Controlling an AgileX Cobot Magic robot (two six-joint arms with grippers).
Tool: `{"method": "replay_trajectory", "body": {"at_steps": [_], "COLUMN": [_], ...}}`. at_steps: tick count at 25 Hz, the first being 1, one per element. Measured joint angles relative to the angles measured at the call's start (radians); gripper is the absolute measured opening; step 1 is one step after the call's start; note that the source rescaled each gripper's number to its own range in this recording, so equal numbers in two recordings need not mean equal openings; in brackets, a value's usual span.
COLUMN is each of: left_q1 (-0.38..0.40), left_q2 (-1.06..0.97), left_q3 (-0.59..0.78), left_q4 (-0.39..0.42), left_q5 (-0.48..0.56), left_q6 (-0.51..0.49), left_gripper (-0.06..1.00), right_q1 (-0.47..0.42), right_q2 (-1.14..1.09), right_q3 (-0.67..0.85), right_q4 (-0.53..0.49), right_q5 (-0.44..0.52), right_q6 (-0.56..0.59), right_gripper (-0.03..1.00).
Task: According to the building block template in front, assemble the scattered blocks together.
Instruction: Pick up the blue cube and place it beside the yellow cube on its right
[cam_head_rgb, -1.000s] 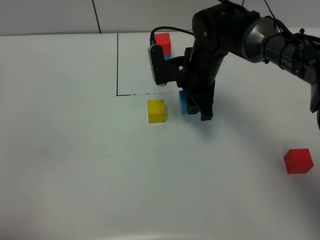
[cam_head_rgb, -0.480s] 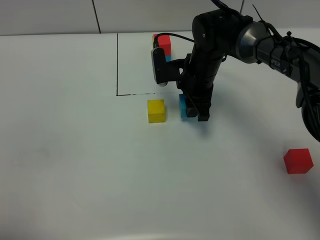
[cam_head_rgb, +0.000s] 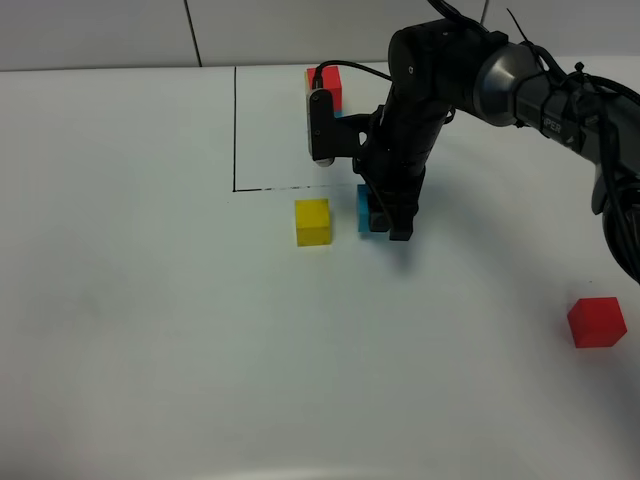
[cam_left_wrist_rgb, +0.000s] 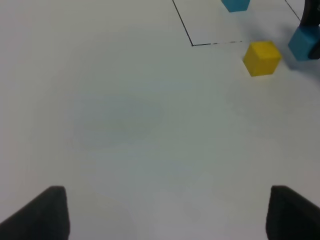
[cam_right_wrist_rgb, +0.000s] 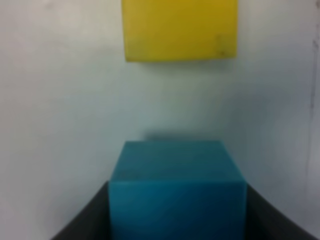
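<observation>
Nearest to the robot, the left hand (cam_left_wrist_rgb: 167, 215) is released and grasps nothing. It hangs over a bare part of the white tabletop (cam_head_rgb: 150, 330), well apart from all the cubes. Next comes the red cube (cam_head_rgb: 597, 322), which lies alone at the right side, well apart from the other two. I judge that it is not yet brought to its place.

Farther on lie the yellow cube (cam_head_rgb: 312, 221) and, just beside it on its right, the blue cube (cam_head_rgb: 364, 207). The right hand (cam_head_rgb: 388, 220) is clenched on the blue cube, with one finger on each side, as the right wrist view shows. A narrow gap of tabletop is between blue and yellow, so they are not joined. Whether the blue cube rests on the tabletop or is lifted a little, I cannot tell.

Just behind these two runs the black line (cam_head_rgb: 234, 130), which makes a corner. Farthest, inside this corner, stands the template (cam_head_rgb: 326, 88). Only its red block and a bit of blue show; the arm hides the rest.

So the task seems to be in its early part: no two cubes are joined, the blue one is in work, and the red one waits.

Count: three single cubes (one red, one yellow, one blue), one template, two hands.
</observation>
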Motion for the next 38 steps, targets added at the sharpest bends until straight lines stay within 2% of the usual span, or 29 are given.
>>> {"method": "replay_trajectory", "body": {"at_steps": [25, 38], "left_q1": [0.000, 0.000], "left_q2": [0.000, 0.000], "left_q3": [0.000, 0.000], "left_q4": [0.000, 0.000], "left_q5": [0.000, 0.000], "left_q6": [0.000, 0.000], "left_gripper": [0.76, 0.76], "right_q1": [0.007, 0.042], "right_q2": [0.102, 0.104], "right_q3": [-0.072, -0.072], "right_q4": [0.002, -0.005], "right_q5": [0.009, -0.026], "right_q6": [0.030, 0.030], "right_gripper": [0.01, 0.01]}}
